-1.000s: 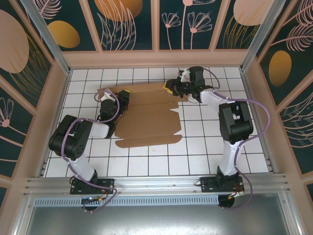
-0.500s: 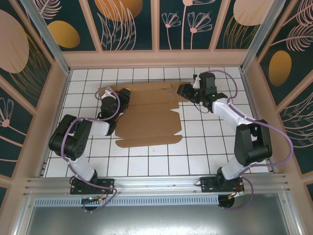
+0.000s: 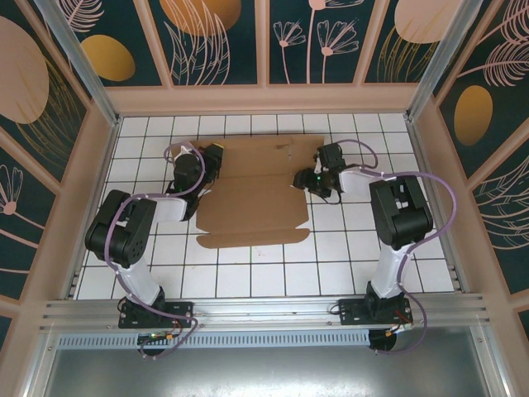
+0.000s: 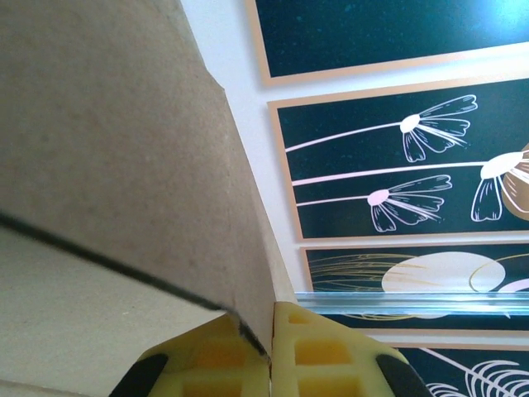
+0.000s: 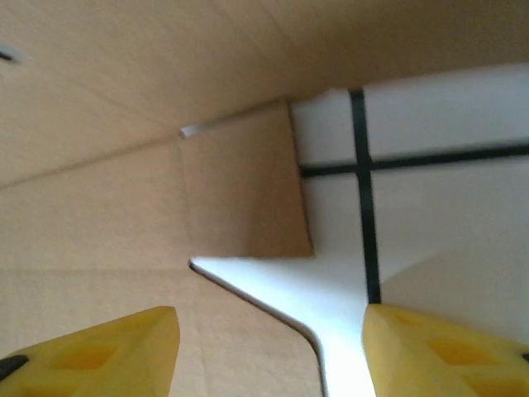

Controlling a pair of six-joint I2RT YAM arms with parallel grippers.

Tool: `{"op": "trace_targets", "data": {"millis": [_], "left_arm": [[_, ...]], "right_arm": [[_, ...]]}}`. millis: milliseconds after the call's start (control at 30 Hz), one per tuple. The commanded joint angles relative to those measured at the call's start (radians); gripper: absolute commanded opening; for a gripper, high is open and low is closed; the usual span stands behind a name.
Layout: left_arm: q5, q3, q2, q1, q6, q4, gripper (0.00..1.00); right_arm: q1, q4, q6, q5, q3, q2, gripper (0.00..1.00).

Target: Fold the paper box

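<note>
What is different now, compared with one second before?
The right gripper opened, left the far right corner of the cardboard, which it seems to have let go, and moved nearer along the right edge to the notch. The left gripper stayed shut on the far left corner. The cardboard lies about where it was.

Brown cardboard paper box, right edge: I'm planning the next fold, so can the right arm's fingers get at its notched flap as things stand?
Probably yes. The right arm's fingers are open and sit either side of the notched edge of the brown cardboard paper box, with nothing between.
</note>
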Motion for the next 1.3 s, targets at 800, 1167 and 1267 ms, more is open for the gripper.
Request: {"op": "trace_targets", "data": {"millis": [800,1167,1267], "left_arm": [[0.036,-0.011,0.025,0.003,-0.016,-0.036,0.04],[0.041,-0.019,0.018,0.002,-0.019,-0.036,0.04],[0.042,-0.024,0.018,0.002,-0.022,-0.036,0.04]], "right_arm": [[0.013,0.382,0.156,-0.287,-0.038,0.001,0.57],[0.077,0.327,0.114,-0.226,0.015,0.105,0.55],[0.099,0.288,0.082,-0.178,0.039,0.135,0.54]]}}
